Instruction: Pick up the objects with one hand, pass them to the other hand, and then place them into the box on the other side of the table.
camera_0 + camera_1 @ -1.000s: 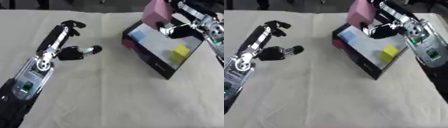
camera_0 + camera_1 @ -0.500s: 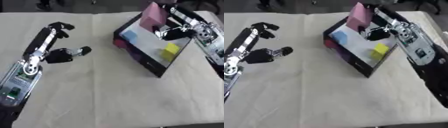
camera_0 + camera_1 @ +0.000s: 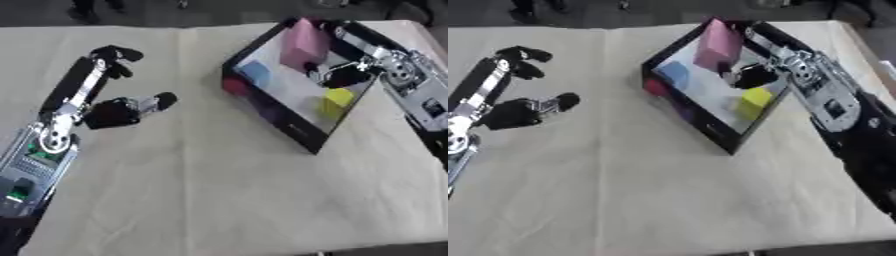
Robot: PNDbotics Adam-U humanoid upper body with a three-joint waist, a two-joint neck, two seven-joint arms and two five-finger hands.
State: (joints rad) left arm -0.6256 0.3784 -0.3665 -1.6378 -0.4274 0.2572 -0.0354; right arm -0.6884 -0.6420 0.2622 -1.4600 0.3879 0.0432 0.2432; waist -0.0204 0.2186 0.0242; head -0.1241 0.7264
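Over the box at far right, the right hand grips a pink block, left hand released.

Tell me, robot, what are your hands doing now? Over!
Right hand holds pink block over box. Left hand empty, over table. Nothing in the way.

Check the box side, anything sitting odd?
The box sits skewed to the table edges. The pink block is held up over its far corner, the right hand on it. The blue and yellow pieces lie inside.
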